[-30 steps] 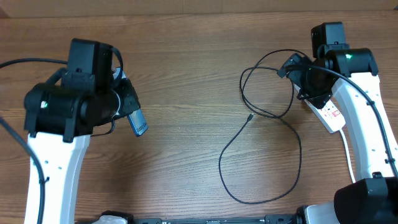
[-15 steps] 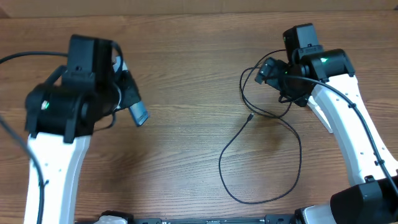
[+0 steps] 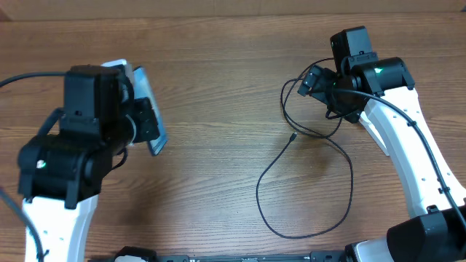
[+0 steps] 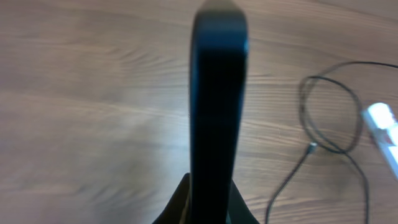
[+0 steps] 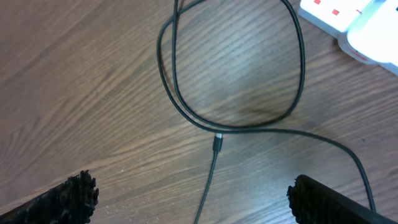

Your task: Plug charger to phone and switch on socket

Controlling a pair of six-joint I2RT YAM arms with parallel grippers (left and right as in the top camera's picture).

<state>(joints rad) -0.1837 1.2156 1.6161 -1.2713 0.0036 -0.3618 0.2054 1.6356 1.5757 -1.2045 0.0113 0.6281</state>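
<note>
My left gripper [image 3: 143,118] is shut on the phone [image 3: 155,135] and holds it tilted above the left half of the table. The left wrist view shows the phone [image 4: 217,106] edge-on as a dark bar rising from the jaws of the left gripper [image 4: 208,208]. The charger [image 3: 306,204] lies in loops right of centre, its small connector [image 3: 292,136] free on the wood. My right gripper [image 3: 312,80] hovers open over the loop. In the right wrist view the connector [image 5: 217,142] lies ahead of the wide-apart fingers [image 5: 69,198]. The socket [image 5: 348,25] shows red switches.
The white socket [image 4: 382,121] also shows blurred at the right edge of the left wrist view; in the overhead view my right arm [image 3: 408,145] covers most of it. Wooden table [image 3: 218,189] runs between the two arms.
My left arm has turned a little, and the phone with it. My right arm swung left from the socket to above the cable loop, then held still.
</note>
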